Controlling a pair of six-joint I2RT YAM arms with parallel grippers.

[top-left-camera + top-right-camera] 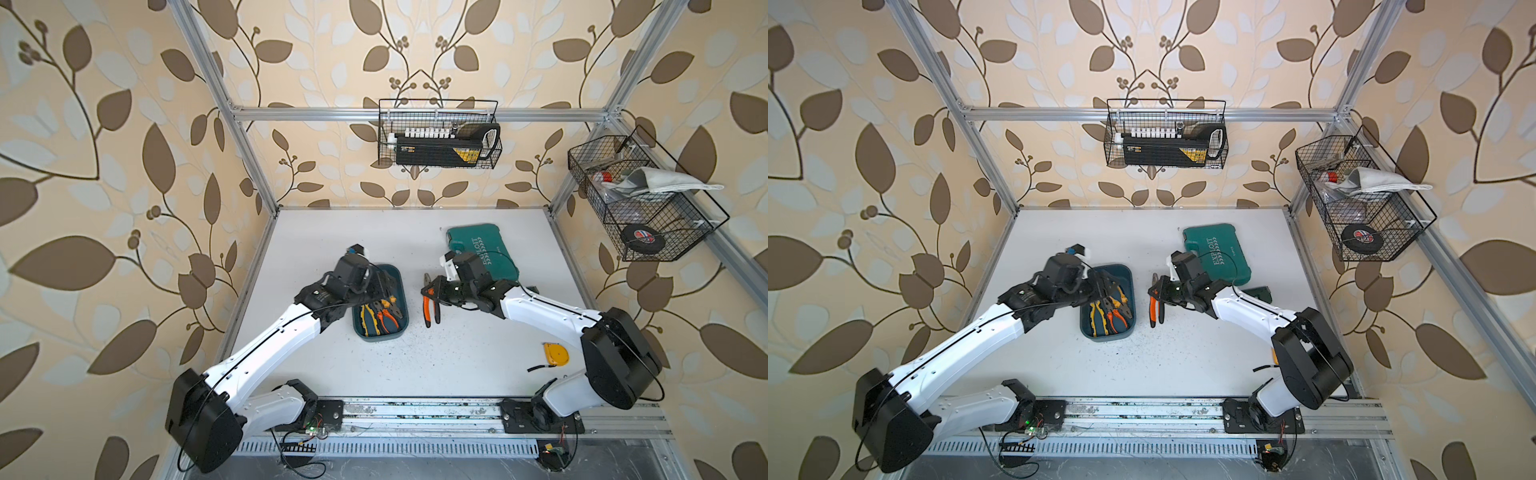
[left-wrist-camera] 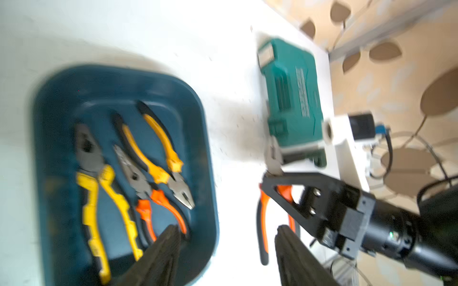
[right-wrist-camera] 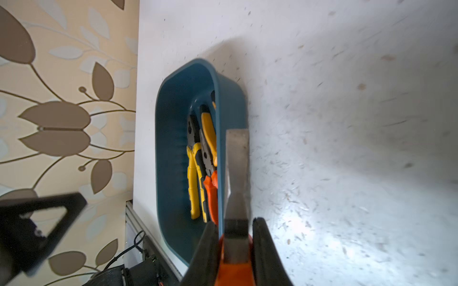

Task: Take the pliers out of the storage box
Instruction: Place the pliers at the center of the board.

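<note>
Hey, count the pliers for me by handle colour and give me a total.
Yellow-handled pliers: 2, both in the storage box
Orange-handled pliers: 2, one in the box, one held in the right hand
Total: 4

Three pliers (image 2: 133, 175) lie in the dark blue storage box (image 2: 119, 81), the left gripper (image 2: 228, 230) hangs spread, one finger over the box and one outside it, while the right gripper (image 2: 273, 179) clamps orange-handled pliers (image 2: 262, 218) near a green case (image 2: 292, 99)

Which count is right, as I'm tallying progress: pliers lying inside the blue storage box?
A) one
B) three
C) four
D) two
B: three pliers lie in the storage box; the fourth pair is held by the right gripper, outside it.
</note>
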